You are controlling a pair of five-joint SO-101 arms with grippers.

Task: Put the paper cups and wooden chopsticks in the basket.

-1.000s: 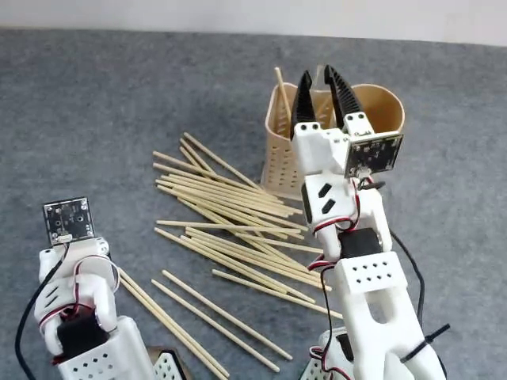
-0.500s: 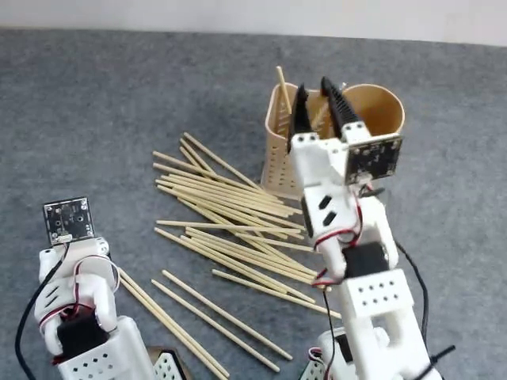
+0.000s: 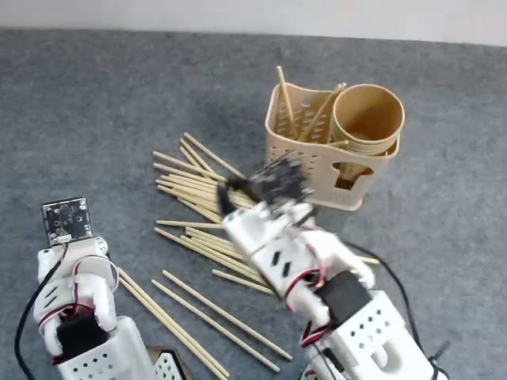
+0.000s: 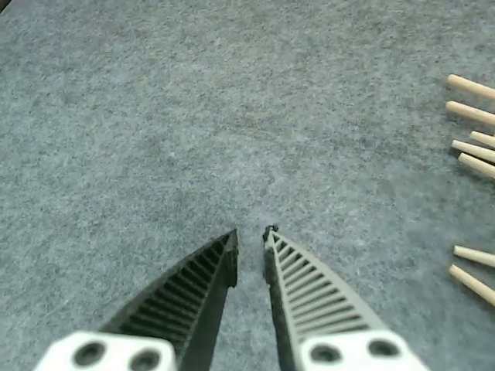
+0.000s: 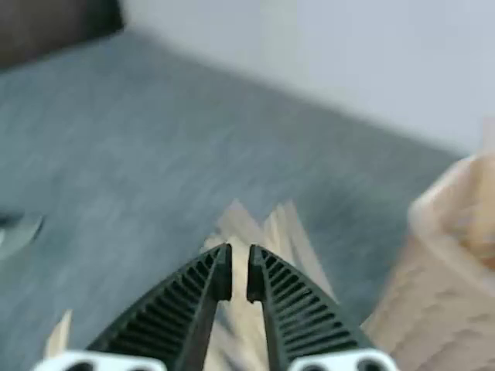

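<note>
A beige slotted basket point(image 3: 317, 162) stands at the back right and holds a paper cup point(image 3: 368, 119) plus a few upright wooden chopsticks point(image 3: 289, 101). Many more chopsticks point(image 3: 214, 210) lie scattered on the grey cloth to its left. My right gripper point(image 3: 236, 188) hangs over the right part of that pile, beside the basket. In the right wrist view it point(image 5: 238, 272) is shut with nothing in it, the chopsticks point(image 5: 259, 228) just beyond its tips and the basket wall point(image 5: 445, 263) to one side. My left gripper point(image 4: 250, 233) is slightly open and empty over bare cloth, chopstick ends point(image 4: 470, 116) lying off to its side.
A few single chopsticks point(image 3: 210, 321) lie near the front edge between the two arm bases. The left arm point(image 3: 75, 285) is folded at the front left. Bare grey cloth point(image 3: 87, 111) covers the far left, with a pale wall behind.
The right arm has pulled back from above the basket and swung down and left over the chopstick pile, its fingers closing on the way. The left arm has not moved.
</note>
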